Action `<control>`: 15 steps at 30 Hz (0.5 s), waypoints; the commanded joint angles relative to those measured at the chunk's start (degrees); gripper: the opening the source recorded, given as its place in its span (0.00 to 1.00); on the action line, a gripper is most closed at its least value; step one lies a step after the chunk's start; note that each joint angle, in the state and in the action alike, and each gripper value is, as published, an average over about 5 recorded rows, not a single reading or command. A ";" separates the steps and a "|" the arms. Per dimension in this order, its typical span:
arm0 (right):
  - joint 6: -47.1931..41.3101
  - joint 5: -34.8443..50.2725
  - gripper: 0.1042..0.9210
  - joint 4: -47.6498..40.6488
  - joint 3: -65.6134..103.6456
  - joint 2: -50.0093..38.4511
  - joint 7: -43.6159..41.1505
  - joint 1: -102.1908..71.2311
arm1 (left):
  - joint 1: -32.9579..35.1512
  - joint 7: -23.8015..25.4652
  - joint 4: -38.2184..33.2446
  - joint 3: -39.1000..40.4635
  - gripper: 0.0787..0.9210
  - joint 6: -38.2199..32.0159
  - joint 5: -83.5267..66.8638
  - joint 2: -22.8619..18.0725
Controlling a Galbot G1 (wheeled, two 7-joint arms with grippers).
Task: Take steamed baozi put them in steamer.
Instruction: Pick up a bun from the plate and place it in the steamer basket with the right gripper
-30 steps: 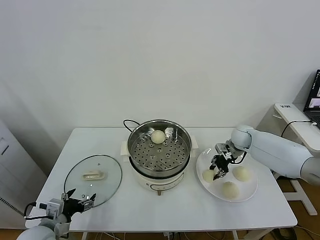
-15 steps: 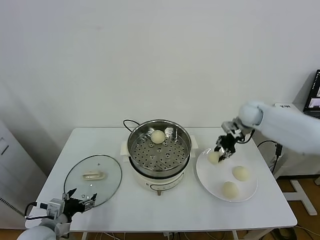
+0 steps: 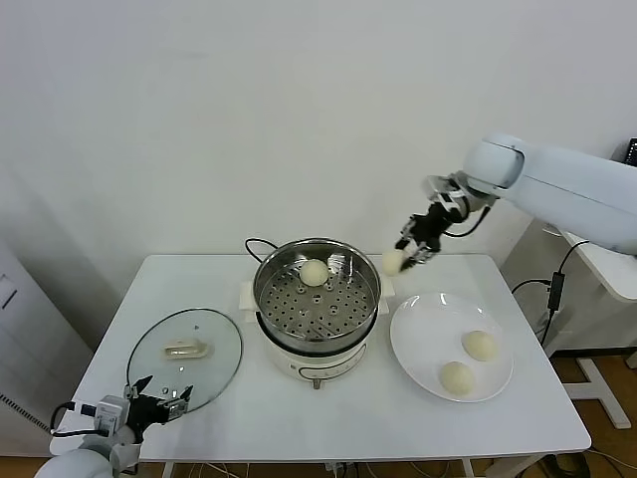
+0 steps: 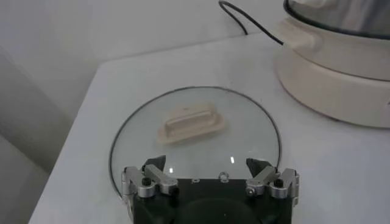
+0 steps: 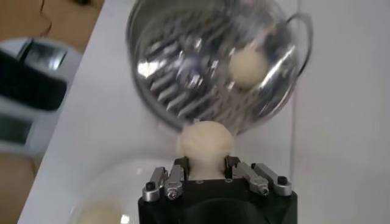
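My right gripper [image 3: 403, 253] is shut on a pale round baozi [image 3: 394, 261] and hangs in the air just right of the steamer [image 3: 317, 294], above the gap between steamer and plate. In the right wrist view that baozi [image 5: 205, 143] sits between the fingers, with the steel basket [image 5: 183, 73] beyond it. One baozi [image 3: 315, 271] lies at the back of the perforated floor. Two more baozi [image 3: 480, 345] [image 3: 457, 377] rest on the white plate [image 3: 423, 334]. My left gripper [image 3: 159, 398] stays parked, open, at the table's front left corner over the glass lid's edge.
The round glass lid [image 3: 186, 358] with its cream handle [image 4: 190, 122] lies flat at the front left of the white table [image 3: 348, 413]. A black cord [image 3: 255, 244] runs behind the cooker base. A second white table [image 3: 597, 244] stands at the far right.
My right gripper has lifted one baozi off the plate and carried it up and left toward the steamer's rim. Two buns remain on the plate. The left arm has not moved.
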 commanded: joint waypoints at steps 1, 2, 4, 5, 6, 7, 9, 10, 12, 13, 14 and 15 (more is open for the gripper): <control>-4.44 10.08 0.34 -0.28 0.09 9.71 8.03 -1.75 | -0.34 0.02 0.10 0.57 0.88 0.08 0.44 -0.09; -4.82 10.14 0.34 -0.46 0.47 10.60 8.92 -2.69 | -0.41 0.01 0.15 0.69 0.88 0.09 0.51 -0.11; -5.60 10.19 0.34 -0.79 1.03 12.35 10.44 -4.54 | -0.50 -0.01 0.19 0.88 0.88 0.09 0.63 -0.15; -6.00 10.22 0.34 -0.92 1.19 13.11 11.11 -5.36 | -0.51 -0.01 0.17 0.96 0.88 0.09 0.68 -0.18; -6.35 10.26 0.34 -1.03 1.27 13.85 11.69 -6.08 | -0.50 -0.02 0.15 1.02 0.88 0.08 0.70 -0.20; -6.71 10.34 0.34 -1.12 1.31 14.49 12.23 -6.77 | -0.48 -0.01 0.13 1.07 0.88 0.05 0.71 -0.23; -7.70 10.82 0.34 -1.12 1.34 15.51 13.47 -7.93 | -0.42 -0.01 0.13 1.13 0.88 -0.02 0.71 -0.30; -8.26 11.13 0.35 -1.08 1.32 15.93 14.08 -8.44 | -0.38 0.00 0.14 1.15 0.88 -0.06 0.71 -0.35; -9.35 11.55 0.36 -1.13 1.14 16.73 15.19 -9.42 | -0.34 0.00 0.17 1.18 0.88 -0.10 0.71 -0.43; -9.84 11.63 0.37 -1.23 1.03 17.12 15.63 -9.90 | -0.34 0.00 0.16 1.19 0.88 -0.11 0.71 -0.46; -10.22 11.59 0.37 -1.36 0.91 17.45 15.99 -10.35 | -0.35 0.00 0.13 1.20 0.88 -0.12 0.71 -0.48; -10.65 11.53 0.38 -1.52 0.83 17.76 16.37 -10.81 | -0.37 0.00 0.09 1.20 0.88 -0.11 0.71 -0.51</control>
